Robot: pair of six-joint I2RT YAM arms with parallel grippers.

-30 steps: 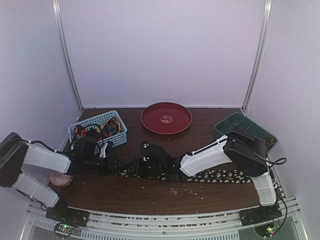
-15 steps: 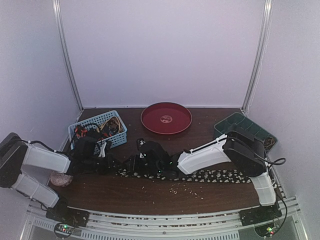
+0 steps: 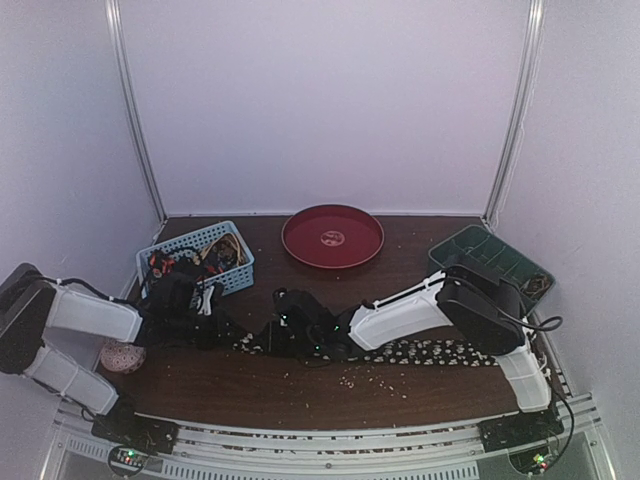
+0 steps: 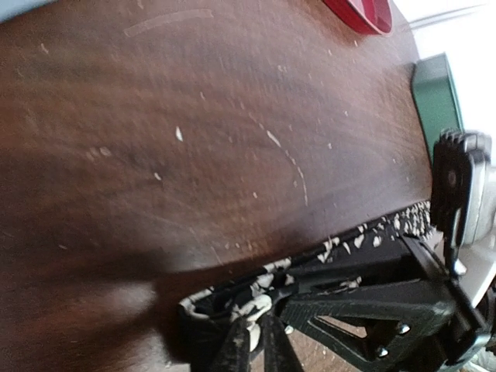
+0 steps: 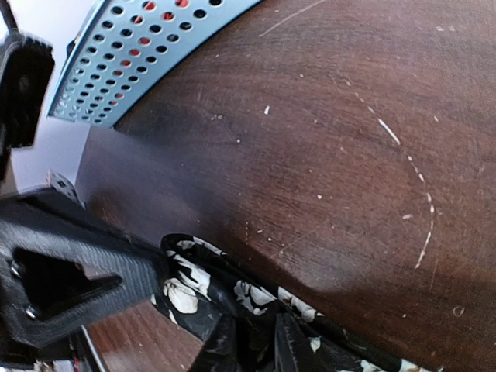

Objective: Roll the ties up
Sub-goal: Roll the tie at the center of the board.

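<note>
Because rolling needs a flat run of fabric, the brown table [image 3: 300, 395] has the dark speckled tie [image 3: 440, 352] laid out straight along its near half, from under my right arm toward the middle. My two arms reach in low from either side so that both wrists meet at the tie's left end, which is where I judge the roll should start. Behind them the red tray [image 3: 292, 245] sits at the back centre. The blue basket [image 3: 190, 240] is at back left with the other ties [image 3: 205, 258] heaped in it, waiting their turn, and a green bin [image 3: 470, 245] is at back right. A pinkish ball [image 3: 122, 357] lies by my left arm and has no part in this.

My left gripper [image 4: 252, 350] is clenched on the folded end of the tie, with fabric pinched between its fingers, I think to anchor the core of the roll. My right gripper [image 5: 252, 345] bites the same tie just beside it. Dark cloth is bunched between its fingers, and it seems placed to turn the cloth over the anchored end. The two grippers are nearly touching. Pale crumbs [image 3: 350, 380] are scattered in front of the tie.

Against a second ago, my right arm has slid leftward, its elbow coming in with it, so the gap between the grippers has narrowed. My left arm is much where it was, and the stretched part of the tie has not shifted.
</note>
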